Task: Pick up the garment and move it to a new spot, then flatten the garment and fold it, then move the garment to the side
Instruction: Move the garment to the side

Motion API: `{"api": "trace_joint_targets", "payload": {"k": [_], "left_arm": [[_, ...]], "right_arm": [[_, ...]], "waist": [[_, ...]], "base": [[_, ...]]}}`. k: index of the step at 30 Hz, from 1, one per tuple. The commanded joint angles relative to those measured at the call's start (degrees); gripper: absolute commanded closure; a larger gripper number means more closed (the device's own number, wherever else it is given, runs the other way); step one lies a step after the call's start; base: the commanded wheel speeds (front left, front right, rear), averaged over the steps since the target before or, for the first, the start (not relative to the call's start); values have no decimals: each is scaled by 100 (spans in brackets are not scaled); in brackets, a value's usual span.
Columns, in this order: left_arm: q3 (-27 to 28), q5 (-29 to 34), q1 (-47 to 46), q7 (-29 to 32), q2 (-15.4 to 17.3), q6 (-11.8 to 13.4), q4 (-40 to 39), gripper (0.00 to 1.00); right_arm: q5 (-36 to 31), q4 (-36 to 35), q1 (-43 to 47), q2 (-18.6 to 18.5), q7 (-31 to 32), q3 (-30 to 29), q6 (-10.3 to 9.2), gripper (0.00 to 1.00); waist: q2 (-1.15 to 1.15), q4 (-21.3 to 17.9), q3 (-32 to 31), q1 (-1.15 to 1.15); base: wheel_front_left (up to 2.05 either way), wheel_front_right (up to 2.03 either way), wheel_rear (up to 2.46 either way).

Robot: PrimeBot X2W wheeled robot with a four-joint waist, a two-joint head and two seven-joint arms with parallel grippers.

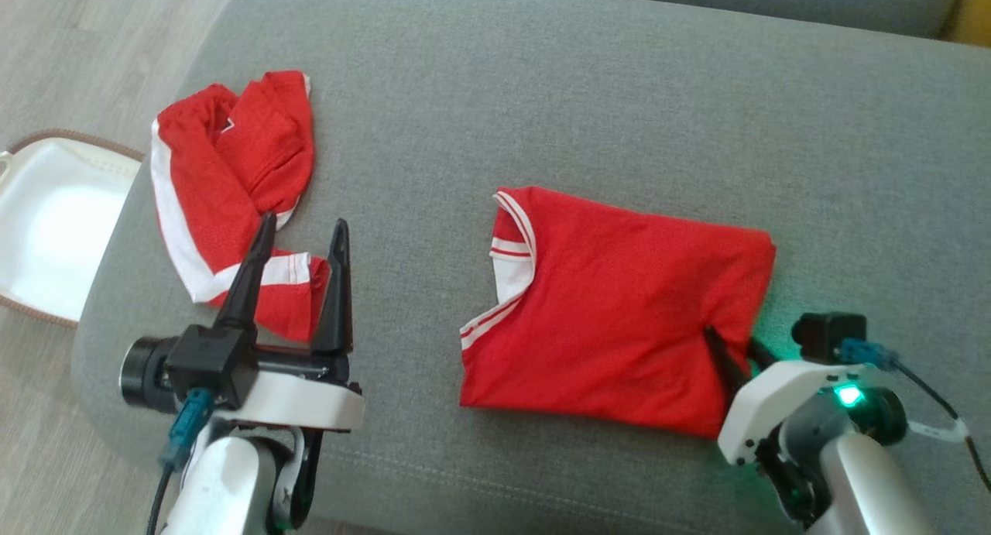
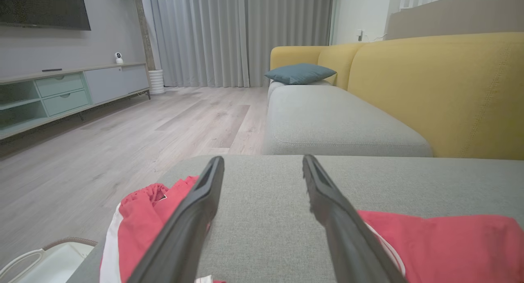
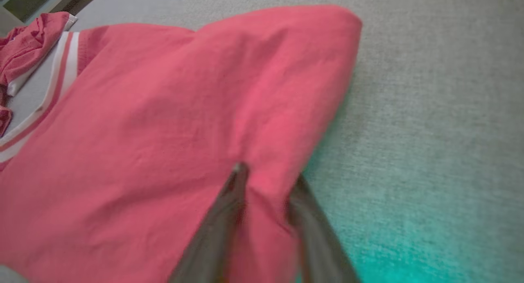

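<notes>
The garment (image 1: 619, 303), a red shirt with white-striped collar trim, lies folded in a rectangle in the middle of the grey sofa seat (image 1: 619, 94). My right gripper (image 1: 732, 337) is at its near right corner. In the right wrist view one finger rests on top of the garment (image 3: 163, 131) and the other at its edge, with a ridge of cloth between the half-closed jaws of the gripper (image 3: 270, 172). How firmly they hold is unclear. My left gripper (image 1: 303, 224) hovers open to the left, fingers apart and empty (image 2: 262, 160). The garment's edge (image 2: 450, 242) shows at the lower right there.
A second red garment with white stripes (image 1: 232, 179) lies crumpled on the seat's left end, partly under my left fingers. A white basket (image 1: 46, 225) stands on the wood floor beside the sofa. A yellow backrest (image 2: 430, 90) runs along the far side.
</notes>
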Motion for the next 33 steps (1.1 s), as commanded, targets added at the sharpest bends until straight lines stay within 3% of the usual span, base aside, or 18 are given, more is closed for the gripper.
{"api": "trace_joint_targets", "payload": {"k": [1,12,21,27,33], "left_arm": [[236,74,-157,-69,34,-17,-231,0],[384,164,-106,-69,31,-115,-342,0],[250,268,-398,-70,-63,-316,-375,0],[153,366,-697,-70,-90,-442,-424,0],[30,494,-1045,-70,-72,-584,-480,0]], "right_arm": [[43,-27,-28,49,-5,292,-4,100],[-136,-936,-95,-475,-183,321,-4,100],[-261,-1254,-509,-1614,53,-496,-4,100],[-241,-1196,-1058,-2107,93,-949,-4,100],[-313,-971,-1518,-2191,52,-1404,-4,100]], "waist": [[0,-72,-18,0],[0,-1104,78,0],[0,-2069,360,0],[0,-2456,770,0],[0,-2603,1289,0]], "base": [[0,0,0],[0,0,0],[0,0,0],[0,0,0],[0,0,0]]}}
